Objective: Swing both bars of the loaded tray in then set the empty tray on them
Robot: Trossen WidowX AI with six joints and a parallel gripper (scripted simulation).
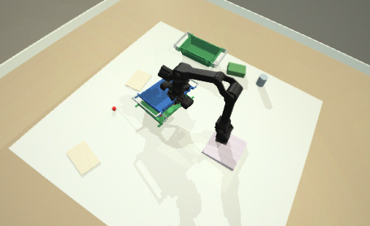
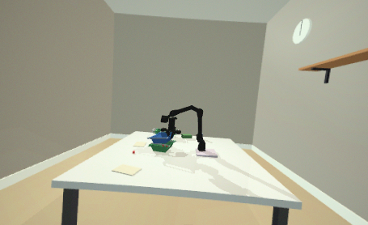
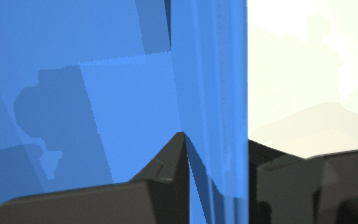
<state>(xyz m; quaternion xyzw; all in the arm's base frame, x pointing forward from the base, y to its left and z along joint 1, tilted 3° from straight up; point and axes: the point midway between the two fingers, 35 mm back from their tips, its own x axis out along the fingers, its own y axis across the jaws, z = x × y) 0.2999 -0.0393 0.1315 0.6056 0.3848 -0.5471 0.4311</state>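
Observation:
The empty blue tray (image 1: 152, 97) (image 2: 158, 139) (image 3: 130, 115) is held over the loaded green tray (image 1: 150, 113) (image 2: 160, 149). My gripper (image 1: 176, 100) (image 2: 171, 135) (image 3: 197, 137) is shut on the blue tray's side wall, one finger inside and one outside. The blue tray looks roughly level in the exterior view, just above the green one. Pale wire bars show at the blue tray's ends. Red blocks show in the green tray beneath. The green tray's bars are mostly hidden, so their position and any contact with the blue tray cannot be told.
Another green tray (image 1: 201, 49) with wire bars stands at the back, near a green block (image 1: 237, 69) and a grey cylinder (image 1: 262, 80). A small red block (image 1: 114, 108) (image 2: 133, 152) and two cream squares (image 1: 138, 80) (image 1: 83, 158) lie on the table. The arm stands on a pinkish plate (image 1: 232, 158).

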